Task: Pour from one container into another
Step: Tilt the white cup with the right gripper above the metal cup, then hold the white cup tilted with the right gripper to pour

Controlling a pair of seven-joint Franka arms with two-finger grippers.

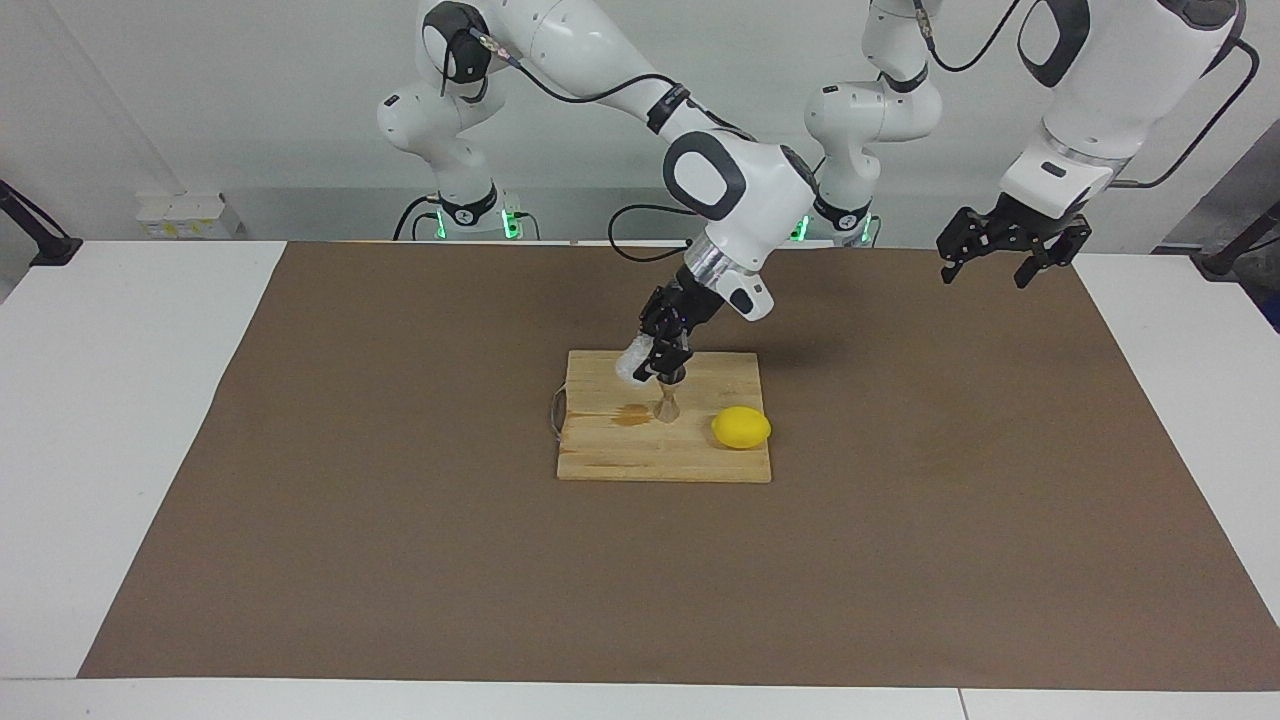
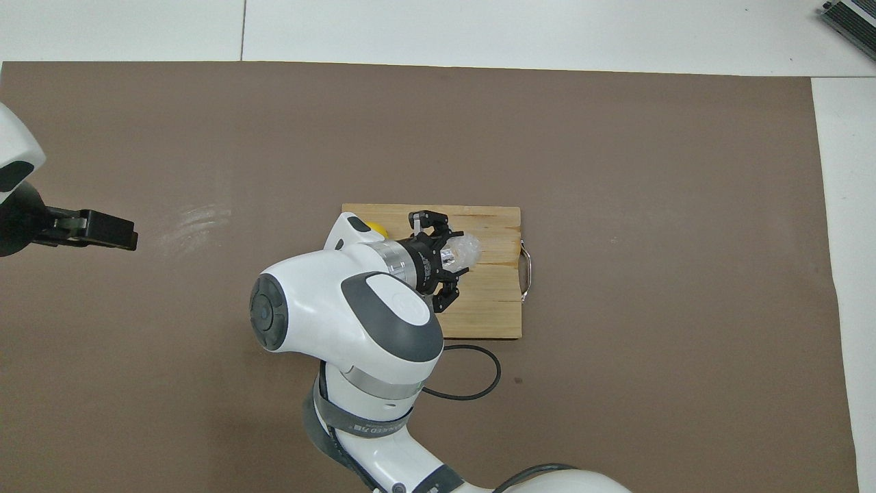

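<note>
1. Toward the right arm's end of the wooden cutting board (image 1: 620, 450): a thin metal handle (image 1: 555, 410) sticking out from the board's edge, and a darker wet-looking patch (image 1: 632, 416) on the wood just beside the jigger.
2. Above that end of the board: right gripper (image 1: 655, 362) clamped on the clear faceted glass cup (image 1: 634, 360), cup tipped over on its side, held over the board right next to the jigger's top.
3. Upright on the board, under the gripper: small steel jigger (image 1: 667, 403), its upper part hidden by the fingers.
4. On the board toward the left arm's end, apart from the jigger: yellow lemon (image 1: 741, 427).
5. Under everything: brown mat (image 1: 400, 500) on the white table (image 1: 100, 400).
6. Raised over the mat's edge at the left arm's end: left gripper (image 1: 1000, 265), waiting, spread wide, holding nothing.
</note>
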